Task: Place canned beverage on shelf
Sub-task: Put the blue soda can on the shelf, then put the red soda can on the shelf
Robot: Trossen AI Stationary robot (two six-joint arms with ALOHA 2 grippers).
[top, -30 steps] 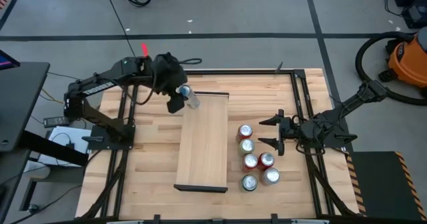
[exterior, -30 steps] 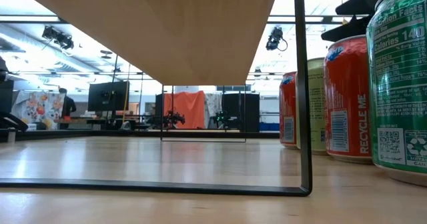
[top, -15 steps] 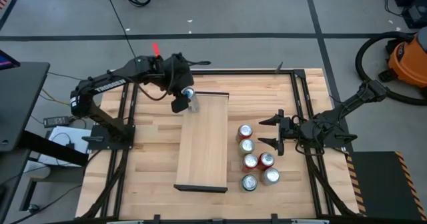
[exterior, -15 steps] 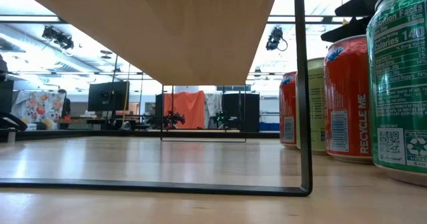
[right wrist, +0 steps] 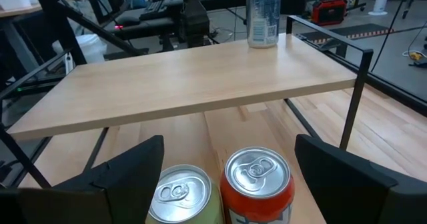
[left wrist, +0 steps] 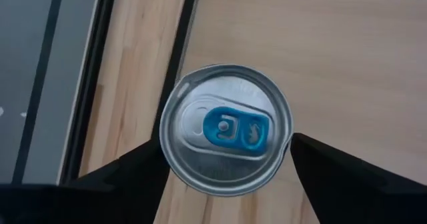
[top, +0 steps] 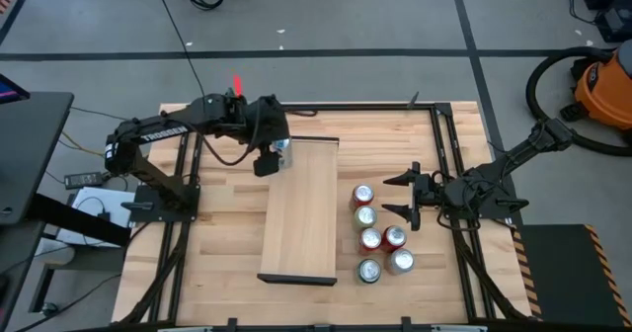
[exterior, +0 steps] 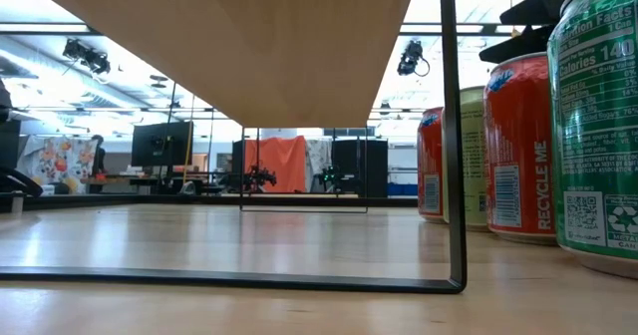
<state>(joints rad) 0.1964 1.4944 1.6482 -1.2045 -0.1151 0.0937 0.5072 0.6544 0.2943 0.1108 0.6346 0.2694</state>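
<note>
Silver aluminium beverage can with a blue pull tab (left wrist: 225,129) stands upright on the long light-wood shelf with dark end trim (top: 301,213), at the plank's eleven o'clock corner as we see it from above, close to the far short end and the left long edge. Our left gripper (top: 272,152) reaches that can at a slant, tilted off its vertical axis, with one dark finger (left wrist: 127,174) on each side of the rim; the gaps are slim, so we judge the jaws parted and no longer clamping, though we cannot rule out light contact. What matters next, in our view, is that the gripper is tilted from the can's axis, so backing off along its own slant should clear it without tipping it off the nearby edge. Our right gripper (top: 412,197) waits wide open, holding nothing, at three o'clock beside the cluster of red, green and silver cans (top: 378,240) on the slatted tabletop (top: 227,243).
</note>
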